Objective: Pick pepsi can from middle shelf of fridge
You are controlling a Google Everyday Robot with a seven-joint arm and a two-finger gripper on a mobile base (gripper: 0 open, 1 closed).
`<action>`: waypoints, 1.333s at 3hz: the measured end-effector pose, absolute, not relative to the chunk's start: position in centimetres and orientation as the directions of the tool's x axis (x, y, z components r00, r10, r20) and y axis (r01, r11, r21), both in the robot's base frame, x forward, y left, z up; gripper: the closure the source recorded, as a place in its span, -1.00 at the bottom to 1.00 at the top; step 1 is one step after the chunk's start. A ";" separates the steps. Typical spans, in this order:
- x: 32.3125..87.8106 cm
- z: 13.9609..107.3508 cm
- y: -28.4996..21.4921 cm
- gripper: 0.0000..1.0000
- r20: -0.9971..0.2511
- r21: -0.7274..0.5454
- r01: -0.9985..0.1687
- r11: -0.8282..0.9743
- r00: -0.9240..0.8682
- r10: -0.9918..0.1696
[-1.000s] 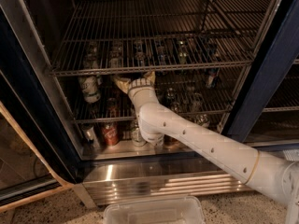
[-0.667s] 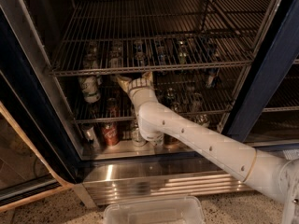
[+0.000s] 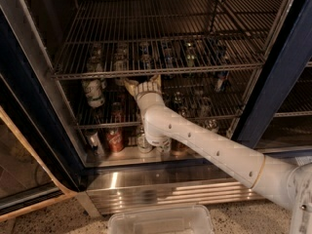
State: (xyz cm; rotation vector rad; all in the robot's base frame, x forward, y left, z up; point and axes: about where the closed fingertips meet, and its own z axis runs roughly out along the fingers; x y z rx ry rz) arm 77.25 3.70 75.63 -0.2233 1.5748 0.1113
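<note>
The arm (image 3: 204, 145) reaches from lower right into the open fridge (image 3: 279, 82). The end effector (image 3: 143, 84) sits just below the front bar of the upper rack (image 3: 161, 33), above the middle shelf (image 3: 219, 117) and left of its centre. Its two tan fingers (image 3: 130, 85) are spread apart, with nothing between them.

The pepsi can (image 3: 145, 60) is not gripped. A dark bluish can shows through the rods of the upper rack, just beyond the fingertips (its label cannot be read, so the identification is uncertain). It stands farther back on the middle shelf among other cans.

A white-and-green can (image 3: 93, 92) stands upright near the front left of the middle shelf, beside the end effector but apart from it. A red can (image 3: 115, 140) stands on the level below. A clear bin (image 3: 161, 221) lies on the floor in front of the steel base panel (image 3: 161, 189).

Change against the frame one second earlier: the end effector has shifted slightly to the right and deeper. The fingers have closed slightly, and the forearm has shifted a little. No can has moved.
</note>
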 end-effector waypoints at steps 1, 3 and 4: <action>83.2 76.5 2.5 -0.42 -0.998 -0.066 -0.204 0.977 0.003 -0.067; 83.7 76.5 2.7 -0.07 -0.998 -0.063 -0.207 0.976 0.001 -0.064; 83.7 76.5 2.7 0.40 -0.998 -0.063 -0.207 0.976 0.001 -0.064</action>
